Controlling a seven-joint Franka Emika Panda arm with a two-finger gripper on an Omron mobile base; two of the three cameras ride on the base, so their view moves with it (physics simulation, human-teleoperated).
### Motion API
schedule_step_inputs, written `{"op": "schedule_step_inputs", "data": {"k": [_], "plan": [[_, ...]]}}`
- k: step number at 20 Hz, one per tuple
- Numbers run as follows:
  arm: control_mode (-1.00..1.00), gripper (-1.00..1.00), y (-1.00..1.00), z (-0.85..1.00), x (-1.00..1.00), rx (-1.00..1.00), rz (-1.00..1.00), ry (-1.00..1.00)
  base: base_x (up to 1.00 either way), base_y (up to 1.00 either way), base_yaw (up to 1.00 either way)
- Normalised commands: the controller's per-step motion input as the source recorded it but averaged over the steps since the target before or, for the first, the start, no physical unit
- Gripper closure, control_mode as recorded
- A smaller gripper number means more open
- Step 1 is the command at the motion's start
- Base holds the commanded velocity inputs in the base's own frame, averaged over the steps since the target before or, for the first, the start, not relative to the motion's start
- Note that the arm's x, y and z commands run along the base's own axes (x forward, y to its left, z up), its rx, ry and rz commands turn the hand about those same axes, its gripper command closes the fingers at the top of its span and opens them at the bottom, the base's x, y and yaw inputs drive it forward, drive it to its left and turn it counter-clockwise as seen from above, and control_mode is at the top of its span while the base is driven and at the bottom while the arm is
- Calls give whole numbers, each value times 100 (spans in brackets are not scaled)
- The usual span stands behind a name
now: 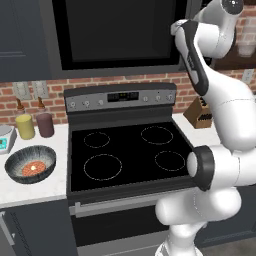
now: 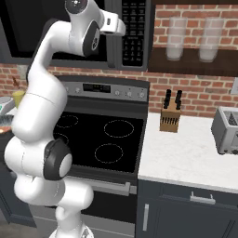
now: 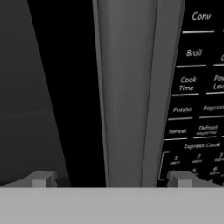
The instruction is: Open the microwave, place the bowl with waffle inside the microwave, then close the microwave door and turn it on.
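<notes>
The gripper [image 3: 111,178] stands wide open and empty, its fingertips [image 3: 43,178] straddling the microwave door [image 3: 124,92] handle at twelve o'clock. The bowl [image 1: 30,163] with the waffle [image 1: 34,167] sits on the counter [image 1: 30,192] at nine o'clock of the stove [image 1: 127,150].

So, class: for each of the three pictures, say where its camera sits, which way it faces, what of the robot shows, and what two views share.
Left base view: behind the arm to its left, looking forward and down at the stove and the bowl; the arm rises at lower right.
Right base view: behind-right, facing the stove and knife block; the arm rises at lower left.
Hand view: on the hand, facing the microwave door; the open gripper flanks the door handle.
Shared: both base views show the stove and microwave.
</notes>
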Motion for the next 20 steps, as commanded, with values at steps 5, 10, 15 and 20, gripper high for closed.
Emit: {"op": "schedule_step_inputs", "data": {"k": [5,10,15,20], "plan": [[-100,-100,-6,0,21,0,0,0,0,0,0],[-100,-100,0,0,16,-2,0,0,0,0,0],[-100,-100,0,0,23,-2,0,0,0,0,0],[-100,-100,-2,0,25,0,0,-1,0,0,0]]}}
